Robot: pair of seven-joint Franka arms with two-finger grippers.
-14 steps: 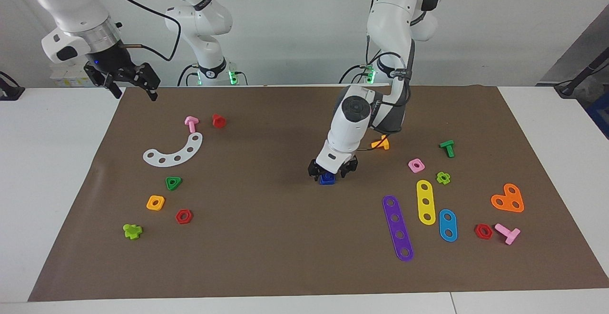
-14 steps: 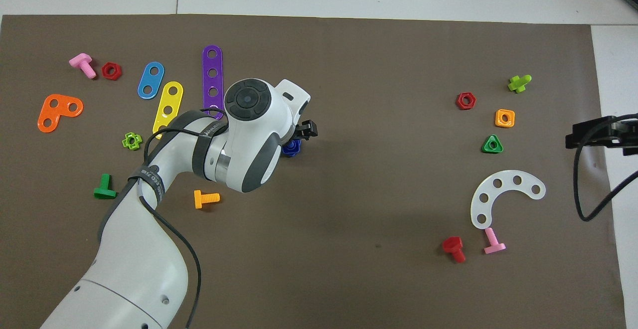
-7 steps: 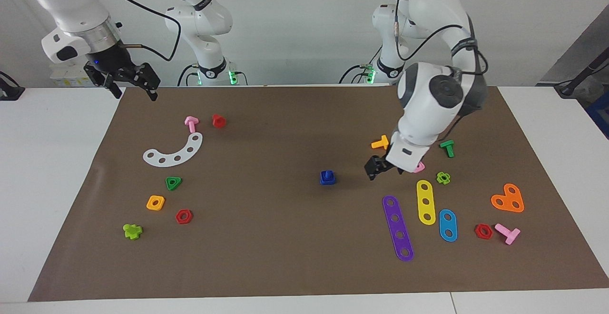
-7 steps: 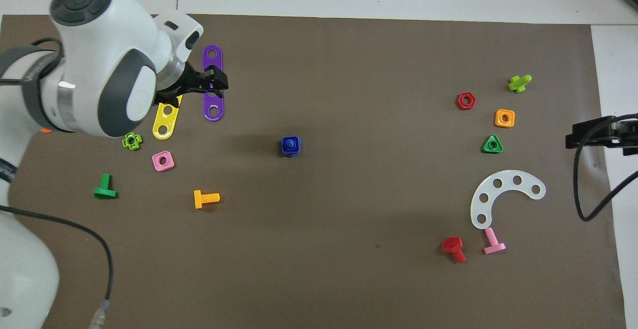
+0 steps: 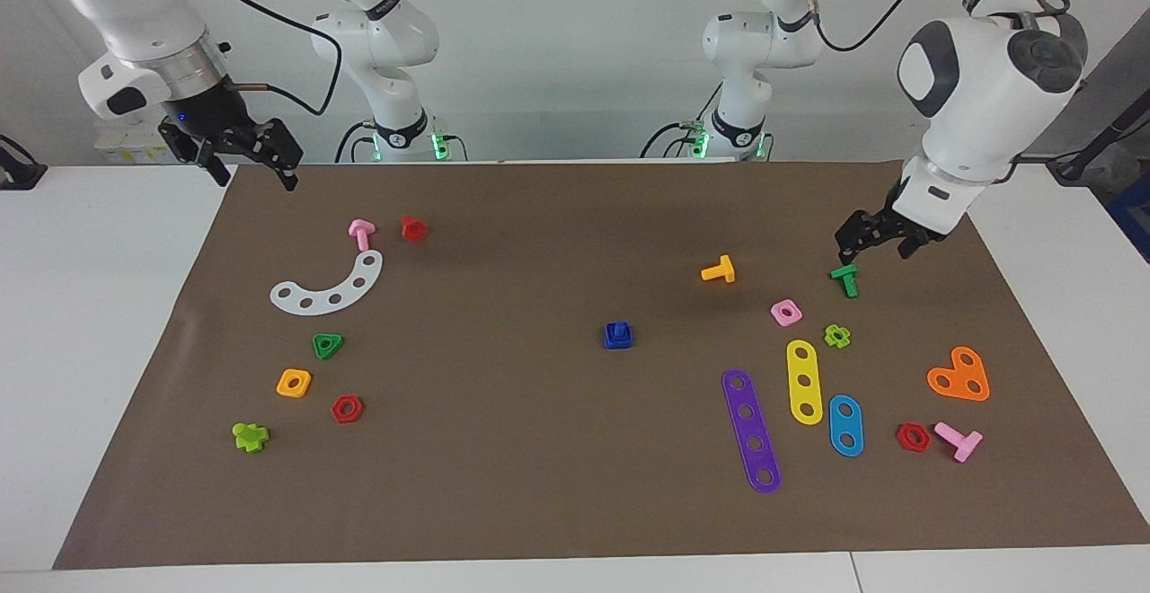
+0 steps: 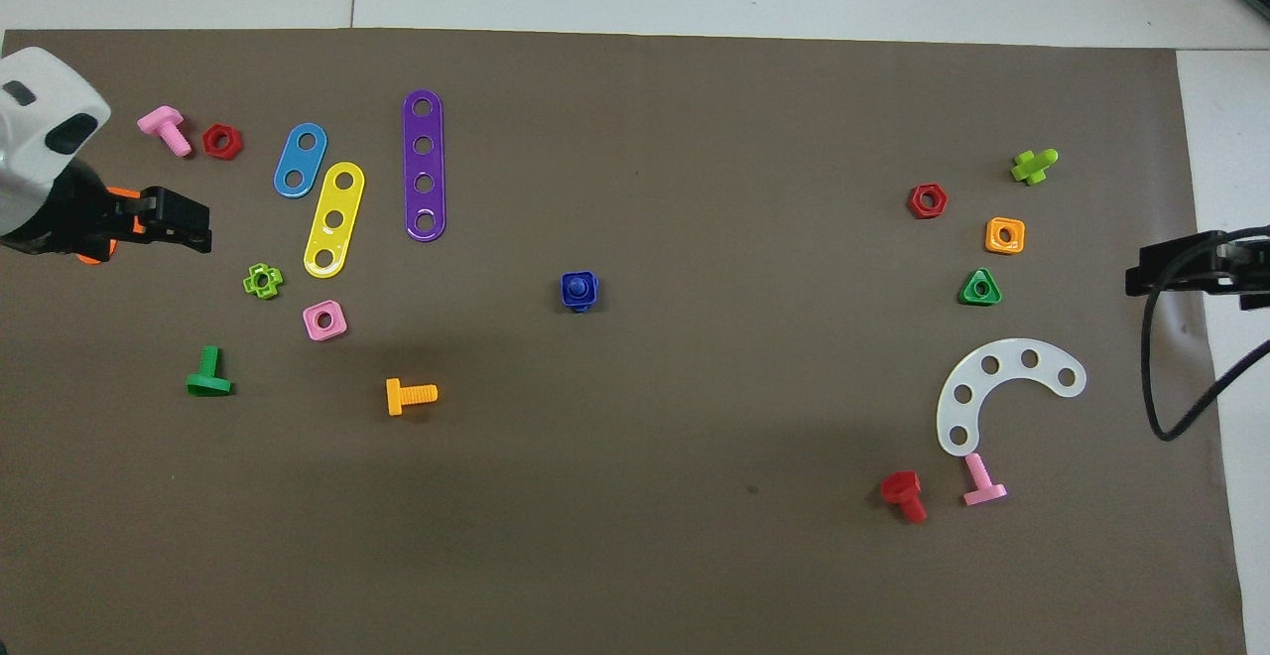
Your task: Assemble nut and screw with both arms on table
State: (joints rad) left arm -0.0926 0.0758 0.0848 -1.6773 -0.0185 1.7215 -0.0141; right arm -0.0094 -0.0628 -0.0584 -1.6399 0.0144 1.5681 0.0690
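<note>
The blue square nut (image 5: 618, 340) lies in the middle of the brown sheet (image 5: 539, 467) on the white table (image 5: 99, 350). The blue screw (image 5: 618, 329) sits in the nut's hole, and the two stand alone as one piece. They also show in the overhead view, nut (image 6: 588, 283) and screw (image 6: 574, 289). My left gripper (image 5: 876, 241) is open and empty, up in the air over the left arm's end of the sheet; in the overhead view (image 6: 171, 223) it covers part of the orange heart plate. My right gripper (image 5: 244, 162) is open and empty and waits over the sheet's corner at the right arm's end (image 6: 1181, 270).
A green screw (image 5: 844, 280), pink nut (image 5: 786, 312), orange screw (image 5: 720, 269) and coloured strips (image 5: 752, 429) lie at the left arm's end. A white curved plate (image 5: 328, 286), green triangular nut (image 5: 328, 345), orange nut (image 5: 294, 383) and red nut (image 5: 347, 409) lie at the right arm's end.
My left gripper has let go of the blue nut and screw, risen and swung away to the left arm's end of the table. The right arm has not moved.
</note>
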